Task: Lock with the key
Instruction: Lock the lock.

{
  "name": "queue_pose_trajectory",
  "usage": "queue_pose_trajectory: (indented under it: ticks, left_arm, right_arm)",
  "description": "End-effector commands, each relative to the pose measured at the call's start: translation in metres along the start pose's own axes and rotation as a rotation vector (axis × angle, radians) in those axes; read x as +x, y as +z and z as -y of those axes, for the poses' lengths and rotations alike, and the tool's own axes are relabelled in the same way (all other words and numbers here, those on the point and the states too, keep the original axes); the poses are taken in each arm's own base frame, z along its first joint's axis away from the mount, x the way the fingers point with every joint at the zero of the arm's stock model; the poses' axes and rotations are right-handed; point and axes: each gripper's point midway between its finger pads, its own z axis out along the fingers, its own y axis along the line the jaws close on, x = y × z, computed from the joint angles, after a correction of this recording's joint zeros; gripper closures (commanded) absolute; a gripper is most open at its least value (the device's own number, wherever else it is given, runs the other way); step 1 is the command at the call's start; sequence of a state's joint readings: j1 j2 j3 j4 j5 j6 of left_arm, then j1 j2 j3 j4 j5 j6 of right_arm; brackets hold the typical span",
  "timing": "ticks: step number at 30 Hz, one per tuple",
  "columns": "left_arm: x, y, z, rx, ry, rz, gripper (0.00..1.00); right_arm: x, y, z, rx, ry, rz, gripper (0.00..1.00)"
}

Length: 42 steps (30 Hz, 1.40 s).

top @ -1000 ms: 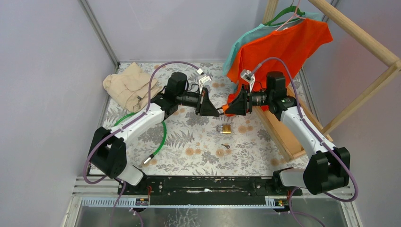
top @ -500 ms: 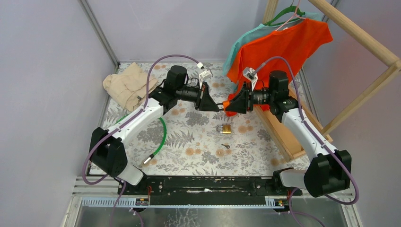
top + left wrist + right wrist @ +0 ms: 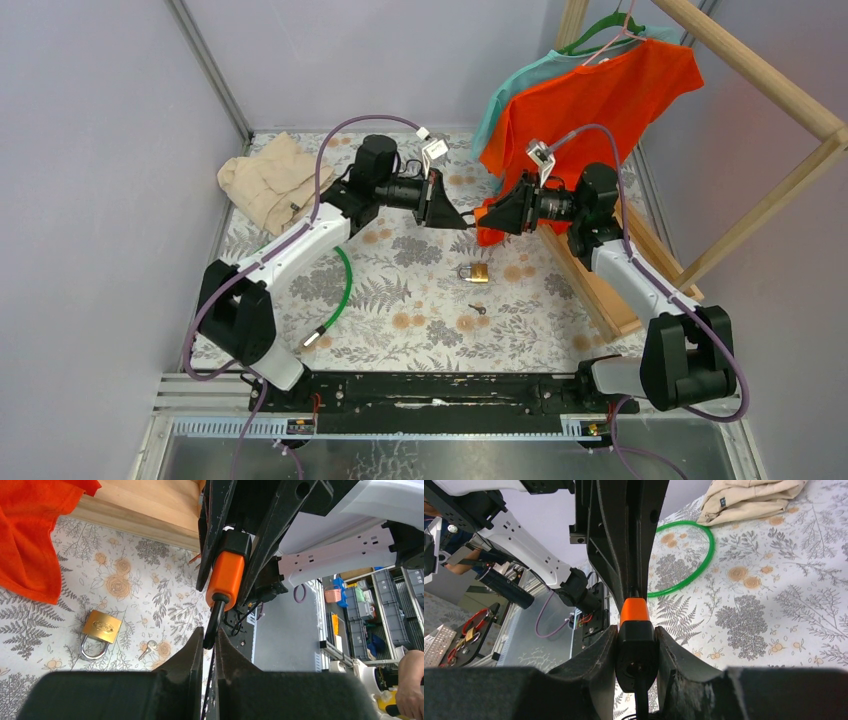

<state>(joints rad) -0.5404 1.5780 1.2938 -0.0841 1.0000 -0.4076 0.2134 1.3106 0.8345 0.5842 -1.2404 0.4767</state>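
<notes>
The left gripper (image 3: pixel 209 636) is almost closed, and its fingertips pinch the thin black shackle of an orange-and-black padlock (image 3: pixel 226 577). The right gripper (image 3: pixel 636 632) is narrow too, clamped on the thick black body of the same padlock. Both grippers meet in the air above the floral table (image 3: pixel 400 290). Another padlock (image 3: pixel 474 272) lies flat on this table below them. The key (image 3: pixel 478 309) lies near it, and no gripper touches either one.
</notes>
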Motion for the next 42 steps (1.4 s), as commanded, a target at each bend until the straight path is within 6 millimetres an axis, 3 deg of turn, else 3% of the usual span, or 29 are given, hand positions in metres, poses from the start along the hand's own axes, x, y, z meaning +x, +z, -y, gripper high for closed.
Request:
queue_pose_trajectory:
  ticks: [1,16,26,42]
  left_arm:
    - [-0.057,0.015,0.06,0.176,0.234,0.143,1.0]
    - [-0.064,0.019,0.069,0.231,0.223,0.152,1.0]
    - [-0.037,-0.005,0.048,0.167,0.266,0.129,0.99]
    - [-0.021,0.0,0.022,0.088,0.247,0.09,0.59]
  right_arm:
    - [-0.002,0.02,-0.022,-0.092,-0.061,0.006,1.0]
    - [0.015,0.028,-0.019,-0.108,-0.054,-0.03,1.0]
    - [0.008,0.006,-0.007,-0.018,-0.091,-0.05,1.0]
    - [-0.001,0.005,-0.023,-0.073,-0.105,-0.058,1.0]
